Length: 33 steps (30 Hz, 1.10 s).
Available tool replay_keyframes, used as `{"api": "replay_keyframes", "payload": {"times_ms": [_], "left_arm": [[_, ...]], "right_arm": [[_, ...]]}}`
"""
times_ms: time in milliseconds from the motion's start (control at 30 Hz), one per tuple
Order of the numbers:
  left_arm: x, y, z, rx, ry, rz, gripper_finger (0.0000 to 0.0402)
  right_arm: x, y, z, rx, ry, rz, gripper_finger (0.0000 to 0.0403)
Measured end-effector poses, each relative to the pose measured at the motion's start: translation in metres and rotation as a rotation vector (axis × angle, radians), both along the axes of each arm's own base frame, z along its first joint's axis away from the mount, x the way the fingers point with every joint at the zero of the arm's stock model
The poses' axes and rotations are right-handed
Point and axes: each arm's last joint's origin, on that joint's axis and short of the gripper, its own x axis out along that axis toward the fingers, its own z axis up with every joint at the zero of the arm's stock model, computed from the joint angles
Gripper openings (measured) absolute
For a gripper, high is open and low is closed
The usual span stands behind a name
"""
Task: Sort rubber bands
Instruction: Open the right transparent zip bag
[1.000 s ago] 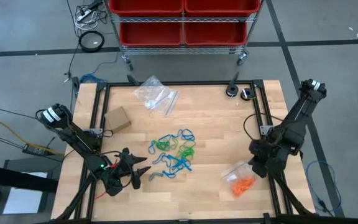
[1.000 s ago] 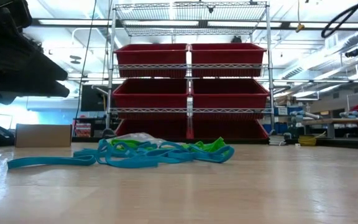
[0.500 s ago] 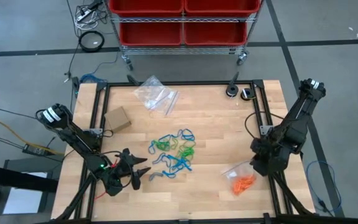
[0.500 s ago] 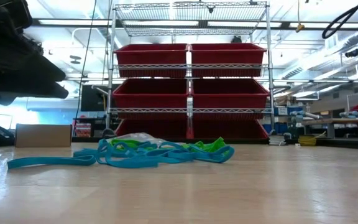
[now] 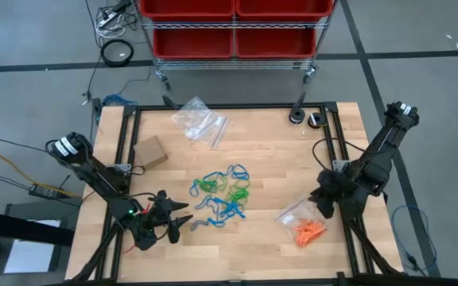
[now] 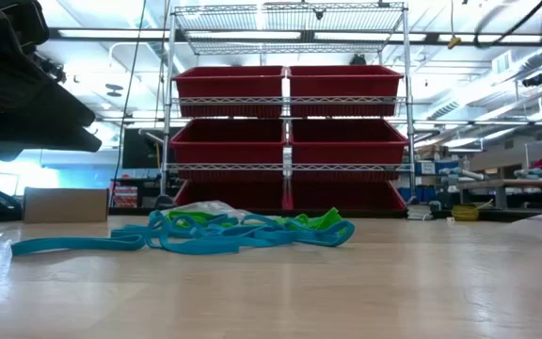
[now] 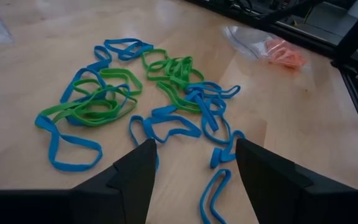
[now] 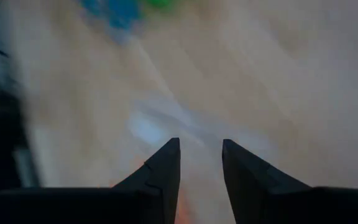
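Orange rubber bands (image 5: 310, 232) lie bagged near right; blue and green ones (image 5: 221, 193) (mid-surface) await sorting. Right gripper (image 5: 324, 200) fingers part-open, empty; left gripper (image 5: 180, 223) part-open, next reaches for a band

cardboard box (image 5: 150, 151), clear bags (image 5: 199, 121), red bins (image 6: 288, 139), wire rack (image 6: 290, 19)

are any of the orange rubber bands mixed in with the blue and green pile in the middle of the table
No, the orange rubber bands lie apart by the clear bag near the right gripper, while the middle pile shows only blue and green.
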Motion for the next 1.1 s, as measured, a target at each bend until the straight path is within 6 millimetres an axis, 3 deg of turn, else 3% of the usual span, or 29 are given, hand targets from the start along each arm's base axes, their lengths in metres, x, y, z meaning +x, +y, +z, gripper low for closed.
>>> {"api": "replay_keyframes", "payload": {"times_ms": [267,467,733,833,933,1100], "left_arm": [[0.0,0.0,0.0,0.001,-0.009,0.008,0.0229],[0.003,0.0,0.005,0.055,-0.044,0.018,0.0229],[0.016,-0.002,0.028,0.332,-0.134,0.05,0.0229],[0.032,0.004,0.038,0.383,-0.135,-0.07,0.0229],[0.051,0.021,0.041,0.393,-0.141,-0.165,0.0229],[0.072,0.071,0.041,0.468,-0.024,-0.052,0.0229]], "right_arm": [[0.036,0.028,0.039,-0.181,-0.516,0.168,0.0107],[0.07,0.04,0.052,-0.413,-0.711,0.185,0.0107],[0.122,0.027,0.016,-0.551,-0.565,0.149,0.0107],[0.143,0.023,-0.002,-0.582,-0.526,0.174,0.0107],[0.163,0.015,-0.013,-0.609,-0.556,0.198,0.0107],[0.189,-0.02,-0.025,-0.583,-0.562,0.171,0.0107]]}}
